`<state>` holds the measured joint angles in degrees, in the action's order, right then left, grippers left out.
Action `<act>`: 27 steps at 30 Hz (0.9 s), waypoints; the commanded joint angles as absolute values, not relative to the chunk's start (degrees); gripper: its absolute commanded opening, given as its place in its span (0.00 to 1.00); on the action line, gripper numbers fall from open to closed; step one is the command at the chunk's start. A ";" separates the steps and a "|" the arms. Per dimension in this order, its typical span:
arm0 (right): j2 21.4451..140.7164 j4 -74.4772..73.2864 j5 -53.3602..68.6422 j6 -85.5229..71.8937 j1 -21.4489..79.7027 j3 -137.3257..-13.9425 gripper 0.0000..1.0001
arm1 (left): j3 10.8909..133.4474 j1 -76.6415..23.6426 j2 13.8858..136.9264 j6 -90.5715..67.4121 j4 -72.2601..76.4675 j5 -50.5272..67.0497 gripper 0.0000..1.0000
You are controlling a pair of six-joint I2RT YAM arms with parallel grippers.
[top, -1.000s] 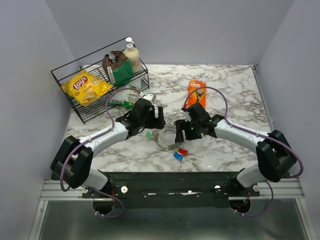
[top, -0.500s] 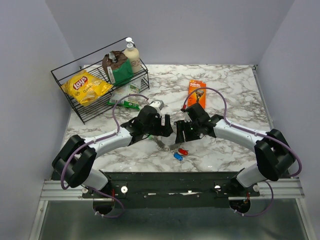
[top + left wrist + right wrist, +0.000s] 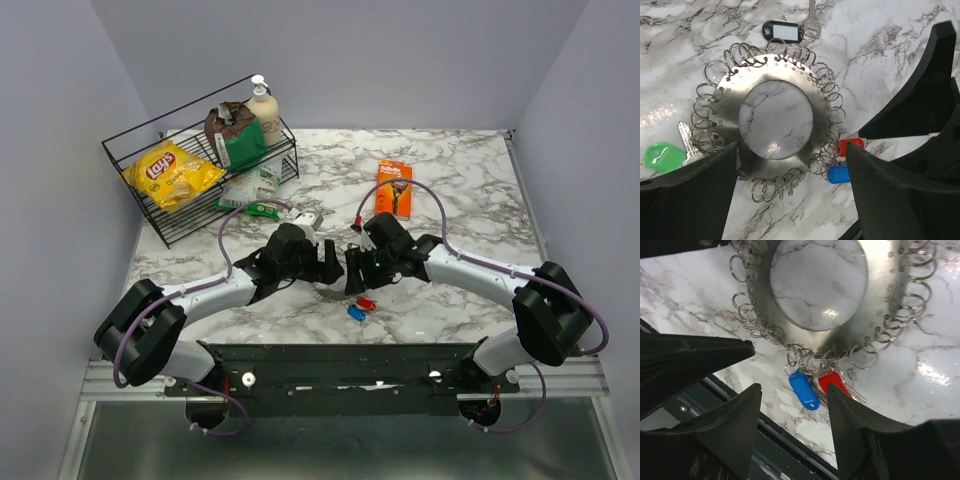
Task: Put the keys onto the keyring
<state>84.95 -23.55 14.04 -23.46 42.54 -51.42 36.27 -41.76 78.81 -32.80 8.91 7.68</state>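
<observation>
1. Steel keyring (image 3: 810, 140) lay flat on the marble tabletop (image 3: 880, 30). It looked rigid and slick, and likely best pinched at its rim.
2. Just beside it lay the green key (image 3: 662, 156), light, its plastic head probably the surest hold.
3. Spread wide, the left tool (image 3: 792, 147) straddled the ring; the right tool (image 3: 793, 387) stood apart, empty, over the blue key (image 3: 804, 390).

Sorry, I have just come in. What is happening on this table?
Two robot arms meet over the keyring on the table. The left tool is open and straddles it; the right tool, also open, hovers by the blue key and red key at its rim. The green key lies loose beside it.
</observation>
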 commanded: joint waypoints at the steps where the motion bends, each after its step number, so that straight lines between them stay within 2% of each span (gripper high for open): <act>1: 84.02 -22.42 13.98 -23.46 45.00 -51.59 0.62 | 36.56 -41.92 76.29 -32.43 10.55 6.60 0.92; 6: 85.34 -22.06 11.61 -24.78 46.93 -51.94 0.52 | 37.44 -41.75 75.76 -32.43 10.64 7.38 0.92; 10: 86.04 -22.06 9.23 -25.49 47.63 -51.86 0.50 | 37.44 -40.96 75.15 -32.69 10.72 7.21 0.93; 11: 86.04 -22.06 8.71 -25.58 47.72 -51.51 0.47 | 37.35 -40.70 75.06 -32.87 10.98 7.64 0.93; 27: 84.91 -25.66 -4.30 -27.51 47.73 -51.68 0.40 | 36.65 -39.29 75.41 -33.05 10.11 8.62 0.92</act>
